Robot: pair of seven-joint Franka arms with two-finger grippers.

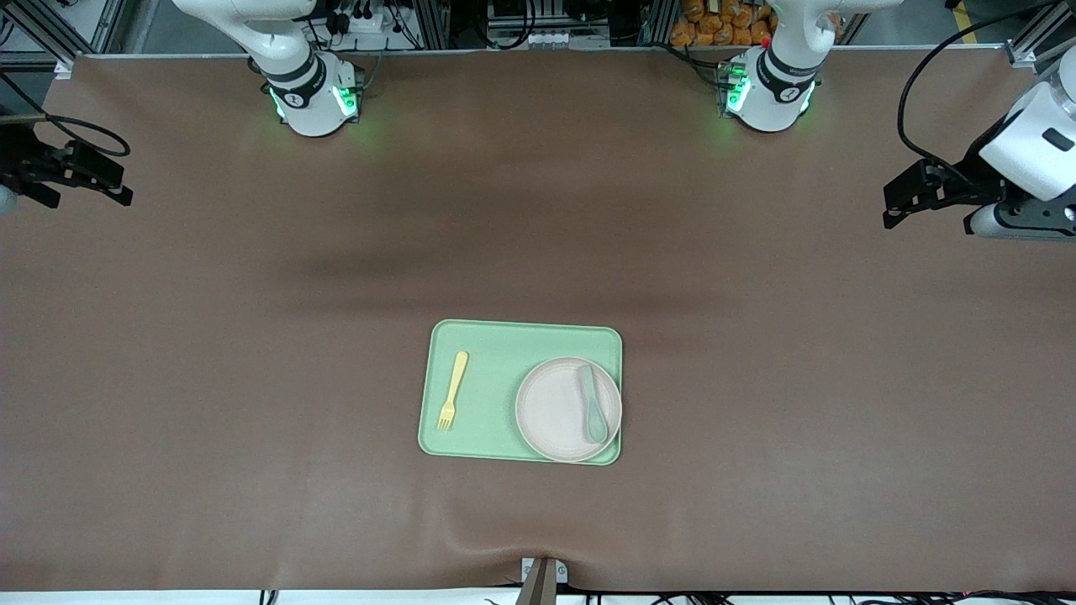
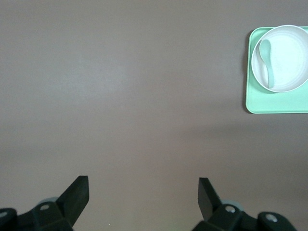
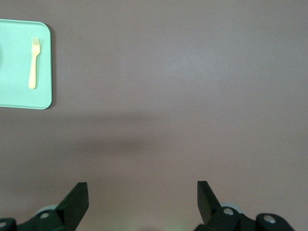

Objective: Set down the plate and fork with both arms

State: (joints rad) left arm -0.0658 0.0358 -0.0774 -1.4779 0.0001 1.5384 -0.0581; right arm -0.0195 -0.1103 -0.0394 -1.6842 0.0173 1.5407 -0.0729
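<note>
The round beige-pink plate [image 1: 555,412] lies on the light-green tray [image 1: 496,349], at the tray's end toward the left arm. The pale yellow fork [image 1: 452,391] lies on the tray at its end toward the right arm. My left gripper [image 1: 893,206] is open and empty, up over the bare table at the left arm's end. My right gripper [image 1: 124,185] is open and empty over the table at the right arm's end. The left wrist view shows the left gripper [image 2: 143,192], the plate [image 2: 288,57] and the tray [image 2: 274,103]. The right wrist view shows the right gripper [image 3: 142,195], the fork [image 3: 33,62] and the tray [image 3: 14,57].
A grey-green spoon [image 1: 593,403] lies in the plate, on the side toward the left arm; it also shows in the left wrist view [image 2: 267,60]. The brown table mat [image 1: 252,336] surrounds the tray. A small clamp [image 1: 542,576] sits at the mat's edge nearest the front camera.
</note>
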